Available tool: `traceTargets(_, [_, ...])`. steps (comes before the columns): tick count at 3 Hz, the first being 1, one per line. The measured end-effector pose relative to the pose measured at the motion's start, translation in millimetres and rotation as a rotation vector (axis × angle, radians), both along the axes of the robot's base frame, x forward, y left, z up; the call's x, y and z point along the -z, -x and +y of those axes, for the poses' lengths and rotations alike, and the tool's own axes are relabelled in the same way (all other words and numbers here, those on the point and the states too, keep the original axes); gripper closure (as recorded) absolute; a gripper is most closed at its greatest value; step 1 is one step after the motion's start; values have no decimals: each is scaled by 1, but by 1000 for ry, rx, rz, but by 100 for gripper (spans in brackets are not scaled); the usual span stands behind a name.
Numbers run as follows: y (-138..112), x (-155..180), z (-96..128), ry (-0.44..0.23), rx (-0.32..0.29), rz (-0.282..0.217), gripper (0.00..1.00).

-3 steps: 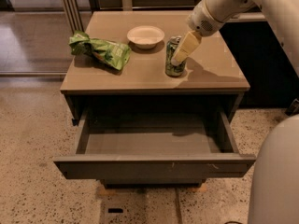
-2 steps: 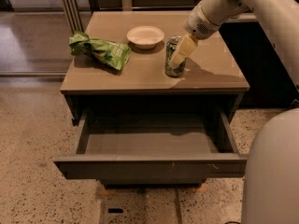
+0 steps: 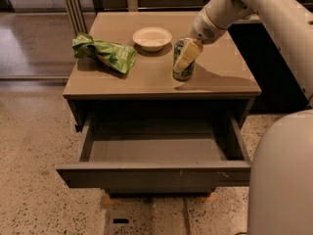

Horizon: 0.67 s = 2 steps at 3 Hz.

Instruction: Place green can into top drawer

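The green can (image 3: 182,68) stands upright on the tabletop, right of centre, near the front edge. My gripper (image 3: 188,56) comes down from the upper right and is at the can, its pale tip lying across the can's upper front. The top drawer (image 3: 154,174) is pulled out below the tabletop. Its inside shows nothing in it.
A bright green snack bag (image 3: 104,53) lies on the left of the table (image 3: 122,84). A white bowl (image 3: 152,37) sits at the back centre, just left of the can. My robot's pale body (image 3: 283,175) fills the lower right. The floor is speckled.
My gripper has shifted slightly left and down onto the can. The can, bag, bowl and drawer have not moved.
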State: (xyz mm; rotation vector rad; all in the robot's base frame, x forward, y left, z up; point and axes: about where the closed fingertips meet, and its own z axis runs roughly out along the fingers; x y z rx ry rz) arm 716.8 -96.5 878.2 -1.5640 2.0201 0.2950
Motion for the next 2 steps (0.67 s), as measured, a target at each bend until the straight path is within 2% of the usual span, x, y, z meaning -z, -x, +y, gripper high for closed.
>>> traceTargets(2, [0,0,0,0,0,0,65])
